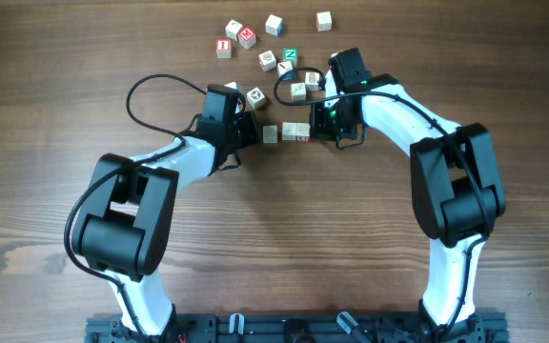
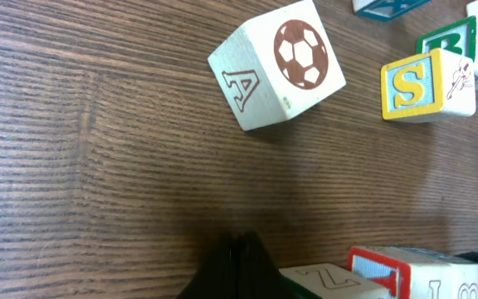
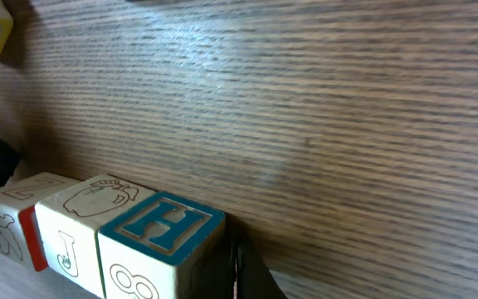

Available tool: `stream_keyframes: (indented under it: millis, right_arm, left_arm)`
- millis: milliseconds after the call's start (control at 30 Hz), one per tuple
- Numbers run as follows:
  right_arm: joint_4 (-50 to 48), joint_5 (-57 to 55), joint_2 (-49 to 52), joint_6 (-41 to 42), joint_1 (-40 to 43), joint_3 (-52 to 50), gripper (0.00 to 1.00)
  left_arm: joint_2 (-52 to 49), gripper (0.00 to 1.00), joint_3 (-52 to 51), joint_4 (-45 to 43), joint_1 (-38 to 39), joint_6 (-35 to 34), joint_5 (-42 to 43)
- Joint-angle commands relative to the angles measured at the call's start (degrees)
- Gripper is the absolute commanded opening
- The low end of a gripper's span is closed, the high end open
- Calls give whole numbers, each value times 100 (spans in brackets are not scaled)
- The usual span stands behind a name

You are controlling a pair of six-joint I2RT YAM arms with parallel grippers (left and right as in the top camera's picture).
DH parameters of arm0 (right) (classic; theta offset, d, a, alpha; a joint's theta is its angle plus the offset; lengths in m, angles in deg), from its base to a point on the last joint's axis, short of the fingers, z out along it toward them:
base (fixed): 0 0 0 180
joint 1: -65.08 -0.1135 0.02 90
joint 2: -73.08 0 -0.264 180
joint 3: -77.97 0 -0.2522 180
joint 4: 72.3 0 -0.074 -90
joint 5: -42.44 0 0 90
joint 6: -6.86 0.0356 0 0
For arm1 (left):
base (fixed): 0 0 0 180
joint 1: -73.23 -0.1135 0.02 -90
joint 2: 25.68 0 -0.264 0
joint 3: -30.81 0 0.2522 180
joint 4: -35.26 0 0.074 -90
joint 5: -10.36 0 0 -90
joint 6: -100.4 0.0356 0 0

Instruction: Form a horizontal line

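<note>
The dark wood-grain table (image 1: pixel 55 143) carries the horizontal line (image 1: pixel 295 131) of pale letter cubes at centre frame. Loose letter cubes (image 1: pixel 247 38) lie scattered above it, toward the upper middle.

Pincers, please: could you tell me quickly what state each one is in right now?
Left pincer: closed, holding nothing, next to the Z cube.
Right pincer: closed, holding nothing, next to the H cube.
</note>
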Motion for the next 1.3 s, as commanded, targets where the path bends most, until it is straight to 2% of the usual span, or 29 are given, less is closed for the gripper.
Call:
stream_keyframes:
  millis: [0,300,467,967,1267]
  right_arm:
    - [94,-376,149,42,-48,-114,4]
    - [240,-382,149,42,-48,-114,4]
    - [229,-385,149,33,-48,-114,4]
    - [216,-658,149,-4,-55,-114,4]
    - [216,-721,149,-7,-55,-114,5]
  left_arm:
    - [-247,4,-146,-11,28,-127,-17]
    - [-247,4,-146,-151,28,-125,-15]
    - [-247,4,-146,133,26,-103,-13]
    - [-247,4,-146,-2,28,-101,675]
    - [-247,4,-146,236,26,-103,673]
